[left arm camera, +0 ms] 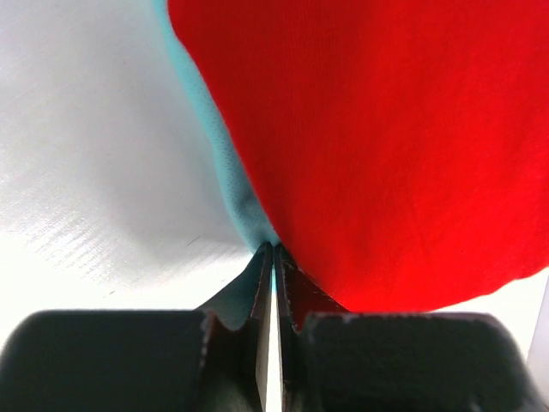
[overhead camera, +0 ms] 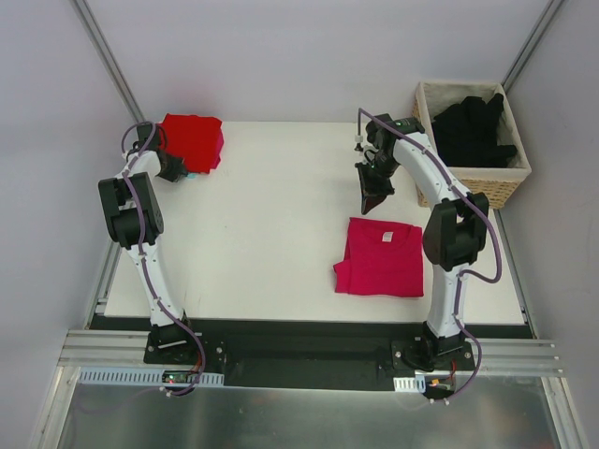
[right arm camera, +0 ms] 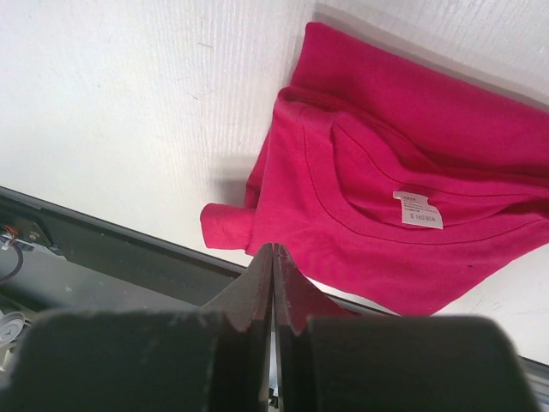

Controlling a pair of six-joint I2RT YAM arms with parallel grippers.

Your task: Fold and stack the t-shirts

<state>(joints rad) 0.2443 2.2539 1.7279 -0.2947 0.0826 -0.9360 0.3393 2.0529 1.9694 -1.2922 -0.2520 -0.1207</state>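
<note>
Magenta t-shirt (overhead camera: 382, 257) folded near right tool (right arm camera: 273, 247), clenched; left tool (left arm camera: 273, 249) clenched against red t-shirt (overhead camera: 194, 140).

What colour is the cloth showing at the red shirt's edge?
The cloth is light turquoise; the left wrist view shows it best.

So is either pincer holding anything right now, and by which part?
Right pincer is shut on nothing. Left pincer is shut at the edge of the red t-shirt; whether cloth is caught cannot be told.
</note>
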